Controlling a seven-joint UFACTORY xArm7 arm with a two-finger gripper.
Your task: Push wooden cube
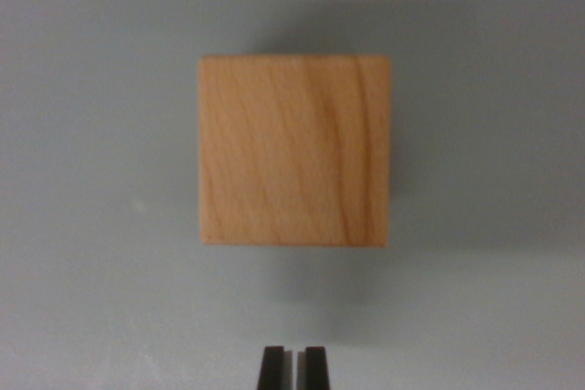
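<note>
Your wooden cube (294, 151) sits on the grey surface (91, 226), square to the camera and straight ahead of the end effector (293, 367), toward the top of the wrist view. The two dark fingertips at the bottom edge are nearly together, with only a thin slit between them and nothing held. A band of bare surface separates them from the cube's near face. They line up with the cube's middle, so a straight forward push should probably meet that face centrally.
</note>
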